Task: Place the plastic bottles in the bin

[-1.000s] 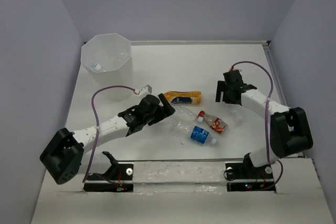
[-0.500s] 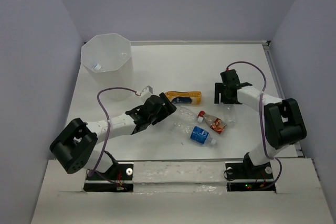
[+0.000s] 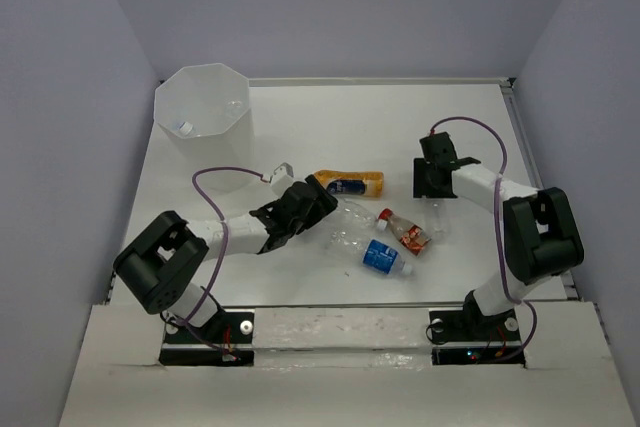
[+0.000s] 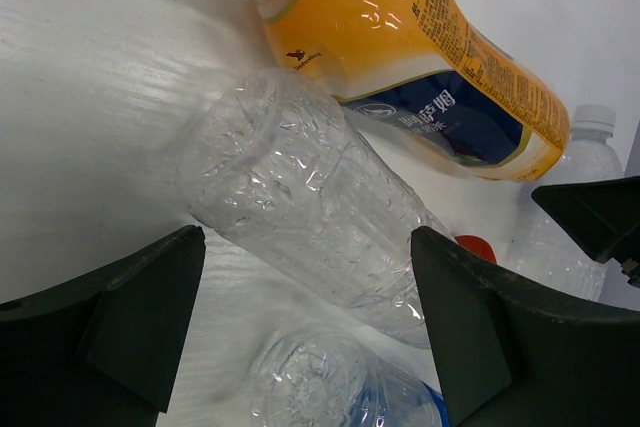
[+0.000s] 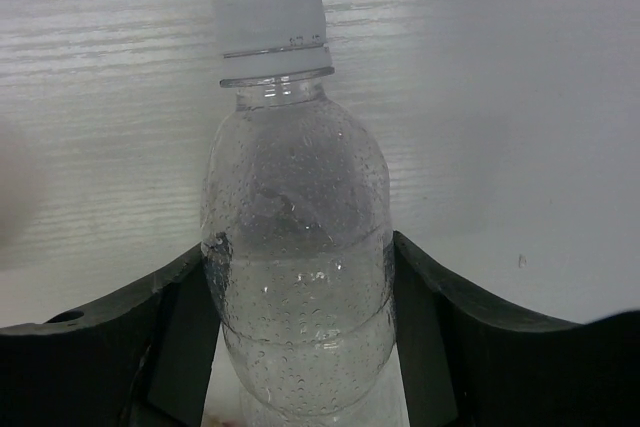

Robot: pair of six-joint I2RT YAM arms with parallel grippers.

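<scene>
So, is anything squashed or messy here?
Yes. The clear bottle between the left gripper's open fingers is crumpled and dented. It lies on its side beside the orange bottle. No spill shows. The white-capped bottle in the right gripper looks undamaged.

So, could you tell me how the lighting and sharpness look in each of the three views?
Top external view: even, soft light with faint shadows; the clear bottles almost vanish against the white table. Left wrist view: the crumpled bottle is sharp with small glints. Right wrist view: the capped bottle is crisp, droplets visible.
</scene>
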